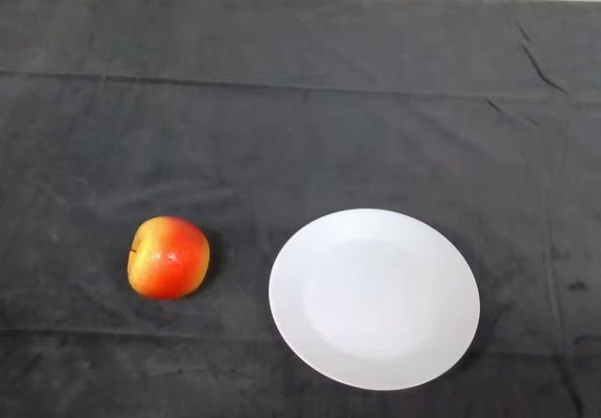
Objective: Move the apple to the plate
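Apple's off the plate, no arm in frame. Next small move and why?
Probably bring the left hand in from the lower left toward the apple. It lies on the dark cloth to the left of the white plate, apart from it, and nothing holds it yet, so reaching comes before any carry.

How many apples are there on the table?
1. The apple lies on the dark cloth, left of the white plate, not touching it. Nothing seems hidden.

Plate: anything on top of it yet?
Nothing. The white plate shows only its bare surface; the apple sits on the dark cloth to its left, apart from it. What lies under the plate is hidden.
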